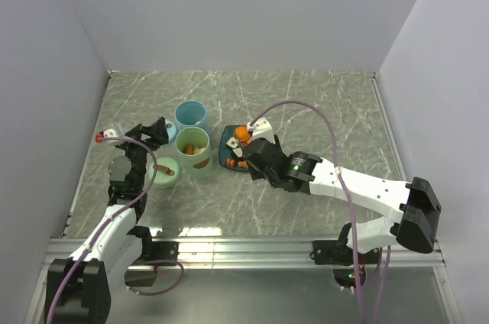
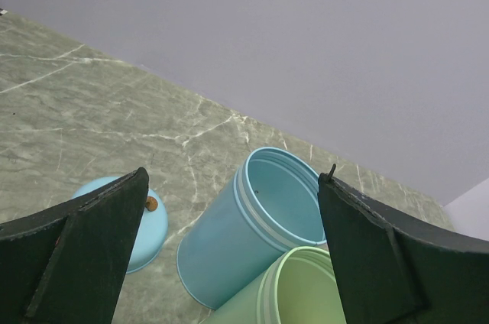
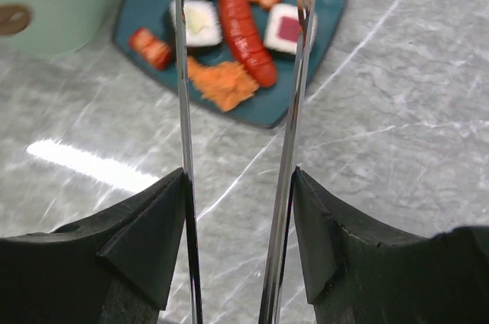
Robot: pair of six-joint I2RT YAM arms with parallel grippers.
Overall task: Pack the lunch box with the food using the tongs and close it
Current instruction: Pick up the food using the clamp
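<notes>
Tongs [image 3: 295, 110] sat clamped betw. the right gripper [image 3: 239, 179] fingers, both thin arms running fwd over the food [image 3: 244, 34] on the teal plate [image 3: 144, 12], w/ the right arm stretched diagonally in from the near-right corner. Left gripper [image 2: 233, 179] was spread wide, holding nothing, arm folded up beside the blue container [image 2: 252, 232] and green container [image 2: 298, 293]. Tong tips were cut off at the wrist view's top edge, so any pinched piece couldn't be made out.
</notes>
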